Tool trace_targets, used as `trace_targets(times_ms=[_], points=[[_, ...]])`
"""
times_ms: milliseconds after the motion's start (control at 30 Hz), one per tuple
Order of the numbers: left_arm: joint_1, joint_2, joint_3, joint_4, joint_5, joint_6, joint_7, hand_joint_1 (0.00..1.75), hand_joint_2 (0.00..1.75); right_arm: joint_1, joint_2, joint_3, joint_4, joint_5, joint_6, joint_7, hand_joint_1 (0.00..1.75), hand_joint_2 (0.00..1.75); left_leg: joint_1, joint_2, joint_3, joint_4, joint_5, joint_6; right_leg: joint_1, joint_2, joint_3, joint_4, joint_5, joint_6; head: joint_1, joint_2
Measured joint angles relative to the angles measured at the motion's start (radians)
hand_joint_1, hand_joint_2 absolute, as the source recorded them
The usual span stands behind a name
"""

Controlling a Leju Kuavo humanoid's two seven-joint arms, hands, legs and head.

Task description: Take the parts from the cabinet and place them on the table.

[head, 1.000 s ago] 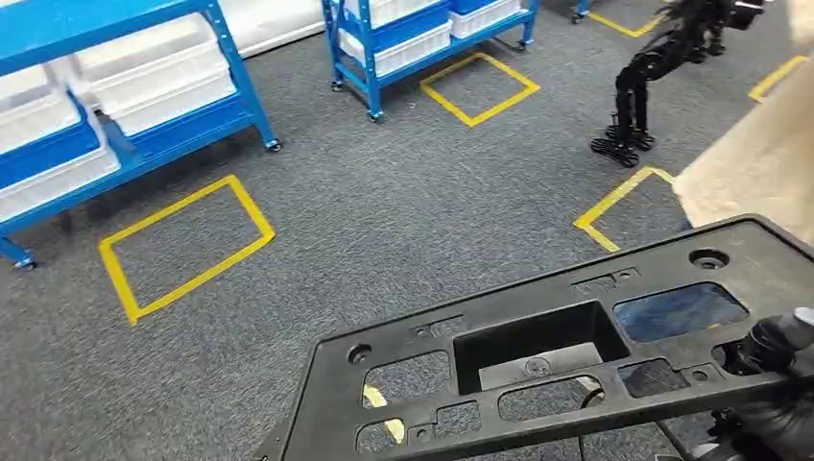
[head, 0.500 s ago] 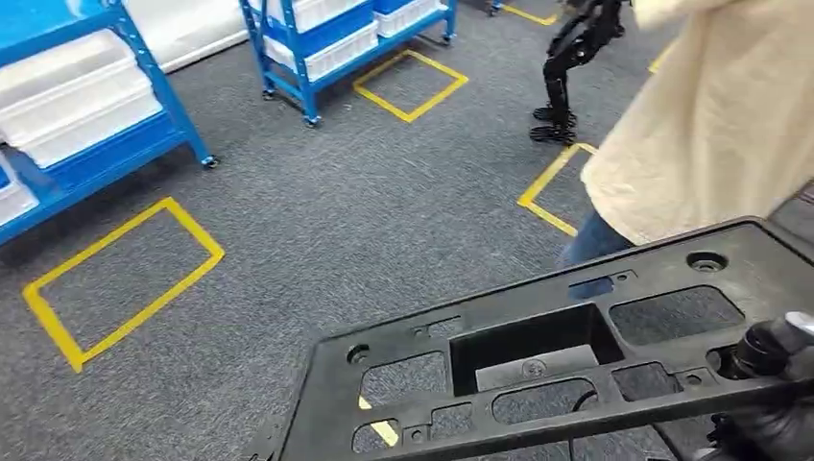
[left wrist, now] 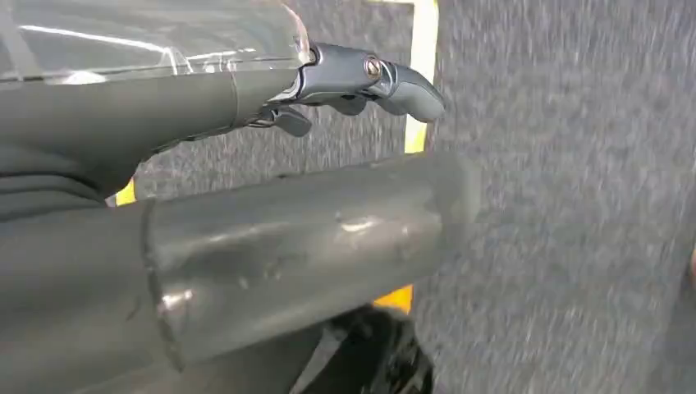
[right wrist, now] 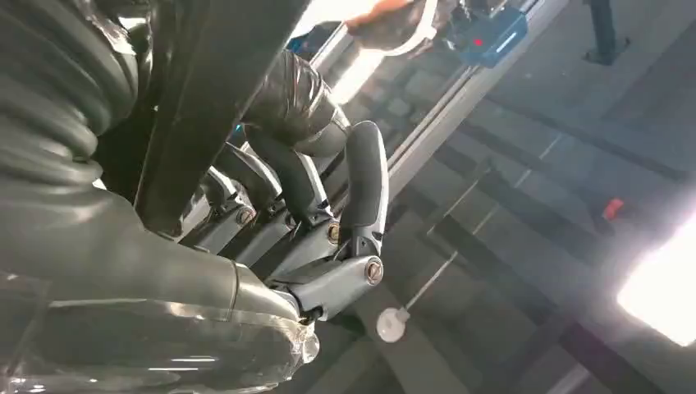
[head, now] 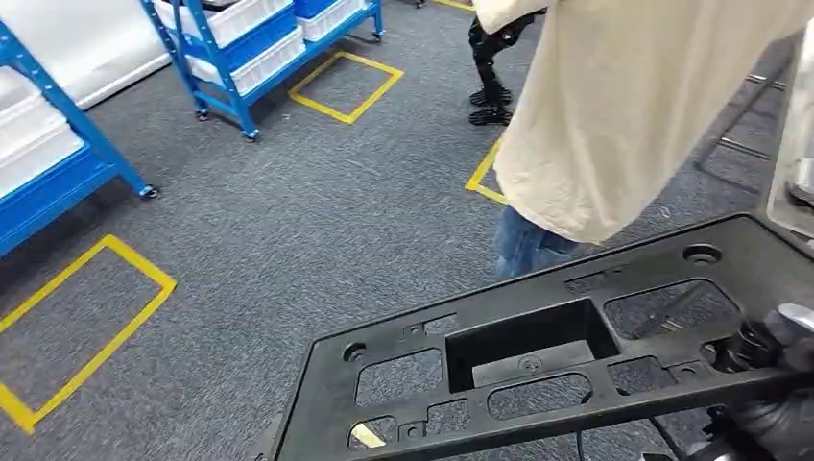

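A long black plastic part (head: 538, 375) with several cut-outs lies flat across the lower head view, above the grey carpet. My right hand (head: 778, 384) grips its right end. In the right wrist view the dark fingers (right wrist: 312, 213) curl around the part's black edge (right wrist: 213, 98). The part's left end runs off the bottom edge of the head view. My left hand (left wrist: 246, 164) hangs over the carpet, its fingers (left wrist: 361, 78) bent and close together.
A person in a cream top (head: 624, 106) and jeans (head: 523, 245) stands close ahead on the right. Blue racks with white bins (head: 240, 48) stand at the back left, another (head: 48, 163) at the far left. Yellow tape squares (head: 346, 86) mark the carpet. Black robot legs (head: 490, 67) stand behind.
The camera has turned right, so racks and tape squares slide left and the person now stands nearer the middle. The part stays in my right hand at the same place.
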Motion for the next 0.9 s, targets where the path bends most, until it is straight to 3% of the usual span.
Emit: trace_targets(times_ms=[67, 100, 133, 200, 267, 300, 333, 367, 433, 467, 500, 533, 567, 600, 633, 667, 767, 800, 833, 867, 900], points=[[-0.001, 0.002, 0.0, 0.0, 0.0, 0.009, 0.005, 0.0, 0.0, -0.009, 0.0, 0.01, 0.006, 0.001, 0.0, -0.003, 1.75, 1.75, -0.001, -0.019, 0.067, -0.146, 0.089, 0.012, 0.001, 0.027, 0.0, 0.003, 0.001, 0.001, 0.0, 0.0], [-0.001, 0.005, 0.0, 0.0, 0.001, 0.01, 0.006, 0.0, 0.0, -0.014, 0.0, 0.013, 0.009, 0.001, 0.0, -0.006, 1.75, 1.75, -0.001, -0.054, 0.107, -0.234, 0.128, 0.019, 0.0, 0.039, 0.0, 0.003, 0.002, 0.003, 0.0, 0.0], [0.0, 0.012, 0.0, 0.0, 0.001, 0.01, 0.008, 0.0, 0.0, -0.02, 0.0, 0.016, 0.011, 0.0, 0.0, -0.01, 1.75, 1.75, 0.0, -0.108, 0.119, -0.264, 0.116, 0.024, 0.001, 0.047, -0.003, 0.004, 0.005, 0.009, 0.0, 0.0], [0.002, 0.018, 0.0, 0.0, 0.001, 0.01, 0.013, 0.0, 0.0, -0.032, 0.0, 0.019, 0.018, 0.001, 0.0, -0.022, 1.75, 1.75, -0.005, -0.094, 0.125, -0.279, 0.12, 0.024, -0.01, 0.07, -0.013, 0.001, 0.014, 0.023, 0.0, 0.0], [-0.003, 0.018, 0.0, 0.0, 0.001, -0.001, 0.009, 0.0, 0.0, -0.032, 0.0, 0.019, 0.024, 0.001, 0.0, -0.024, 1.75, 1.75, -0.007, -0.07, 0.128, -0.295, 0.134, 0.035, -0.01, 0.097, -0.019, -0.014, 0.028, 0.043, 0.0, 0.0], [-0.009, 0.016, 0.0, 0.0, 0.001, -0.008, 0.006, 0.0, 0.0, -0.033, 0.0, 0.019, 0.026, 0.0, 0.0, -0.024, 1.75, 1.75, 0.003, -0.052, 0.131, -0.314, 0.148, 0.041, -0.011, 0.058, -0.02, 0.0, 0.018, 0.039, 0.0, 0.0], [-0.015, 0.014, 0.0, -0.001, 0.003, -0.012, 0.003, 0.0, 0.0, -0.043, 0.0, 0.019, 0.026, -0.004, 0.0, -0.026, 1.75, 1.75, 0.0, -0.042, 0.133, -0.325, 0.154, 0.047, -0.002, -0.004, -0.036, 0.025, -0.009, 0.041, 0.002, 0.0], [-0.018, 0.012, 0.0, -0.002, 0.003, -0.017, 0.002, 0.0, 0.0, -0.054, 0.0, 0.019, 0.031, -0.009, 0.0, -0.032, 1.75, 1.75, -0.002, -0.027, 0.131, -0.326, 0.155, 0.05, -0.002, -0.028, -0.064, 0.082, -0.05, 0.042, 0.003, 0.0], [-0.016, 0.009, 0.0, -0.002, 0.001, -0.01, 0.012, 0.0, 0.0, -0.066, 0.001, 0.019, 0.038, -0.021, 0.0, -0.034, 1.75, 1.75, -0.004, 0.005, 0.128, -0.323, 0.154, 0.051, -0.003, -0.041, -0.123, 0.22, -0.116, 0.048, 0.004, 0.0], [-0.015, 0.009, 0.0, -0.002, 0.0, -0.002, 0.021, 0.0, 0.0, -0.069, 0.001, 0.019, 0.041, -0.02, 0.0, -0.029, 1.75, 1.75, -0.004, 0.022, 0.126, -0.321, 0.154, 0.051, -0.004, -0.042, -0.138, 0.256, -0.123, 0.052, 0.004, 0.0], [-0.015, 0.009, 0.0, -0.002, 0.001, 0.001, 0.023, 0.0, 0.0, -0.072, 0.0, 0.018, 0.043, -0.019, 0.0, -0.026, 1.75, 1.75, -0.003, 0.038, 0.123, -0.319, 0.152, 0.05, -0.005, -0.046, -0.13, 0.248, -0.108, 0.056, 0.004, 0.0], [-0.016, 0.009, 0.0, -0.002, 0.004, 0.001, 0.023, 0.0, 0.0, -0.075, -0.001, 0.014, 0.045, -0.018, 0.0, -0.026, 1.75, 1.75, -0.003, 0.052, 0.121, -0.315, 0.15, 0.049, -0.008, -0.052, -0.102, 0.203, -0.077, 0.058, 0.003, 0.0], [-0.016, 0.009, 0.0, -0.002, 0.006, 0.001, 0.021, 0.0, 0.0, -0.08, -0.002, 0.01, 0.046, -0.021, 0.0, -0.026, 1.75, 1.75, -0.002, 0.064, 0.121, -0.31, 0.146, 0.046, -0.01, -0.064, -0.053, 0.124, -0.037, 0.06, 0.004, 0.0], [-0.016, 0.009, 0.0, -0.002, 0.009, 0.003, 0.02, 0.0, 0.0, -0.085, -0.006, 0.007, 0.046, -0.025, 0.0, -0.026, 1.75, 1.75, -0.002, 0.075, 0.121, -0.301, 0.14, 0.041, -0.011, -0.091, 0.0, 0.038, -0.003, 0.062, 0.004, 0.0], [-0.016, 0.009, 0.0, -0.002, 0.009, 0.006, 0.019, 0.0, 0.0, -0.091, -0.008, 0.005, 0.046, -0.028, 0.0, -0.026, 1.75, 1.75, -0.005, 0.084, 0.117, -0.294, 0.133, 0.033, -0.003, -0.135, 0.02, -0.004, -0.021, 0.057, 0.004, 0.0], [-0.016, 0.009, 0.0, -0.002, 0.01, 0.009, 0.019, 0.0, 0.0, -0.097, -0.011, 0.005, 0.047, -0.032, 0.0, -0.026, 1.75, 1.75, -0.01, 0.092, 0.116, -0.283, 0.126, 0.025, 0.001, -0.115, 0.016, -0.007, -0.012, 0.04, 0.003, 0.0], [-0.017, 0.009, 0.002, -0.002, 0.016, 0.018, 0.016, 0.0, 0.0, -0.109, -0.02, 0.002, 0.048, -0.031, 0.0, -0.024, 1.75, 1.75, -0.01, 0.119, 0.121, -0.284, 0.126, 0.015, 0.003, -0.085, 0.007, -0.002, -0.01, 0.025, 0.004, 0.0], [-0.019, 0.009, 0.004, -0.002, 0.028, 0.02, 0.012, 0.0, 0.0, -0.109, -0.024, 0.001, 0.048, -0.024, 0.0, -0.022, 1.75, 1.75, -0.008, 0.116, 0.116, -0.281, 0.117, 0.008, -0.003, -0.075, 0.01, -0.01, -0.004, 0.015, 0.003, 0.0], [-0.019, 0.009, 0.011, -0.002, 0.041, 0.019, 0.007, 0.0, 0.0, -0.112, -0.026, 0.0, 0.048, -0.017, 0.0, -0.018, 1.75, 1.75, -0.001, 0.063, 0.111, -0.257, 0.094, 0.001, -0.004, -0.066, 0.009, -0.012, -0.002, 0.012, 0.003, 0.0], [-0.017, 0.009, 0.018, -0.002, 0.051, 0.016, 0.001, 0.0, 0.0, -0.116, -0.029, 0.001, 0.05, -0.016, 0.0, -0.013, 1.75, 1.75, 0.0, 0.029, 0.089, -0.202, 0.057, -0.001, -0.006, -0.059, 0.008, -0.011, 0.0, 0.007, 0.003, 0.0], [-0.013, 0.008, 0.023, -0.002, 0.056, 0.01, -0.001, 0.0, 0.0, -0.119, -0.032, 0.001, 0.053, -0.019, 0.0, -0.007, 1.75, 1.75, 0.001, 0.012, 0.056, -0.127, 0.018, -0.004, -0.006, -0.049, 0.006, -0.011, 0.002, 0.004, 0.003, 0.0]])
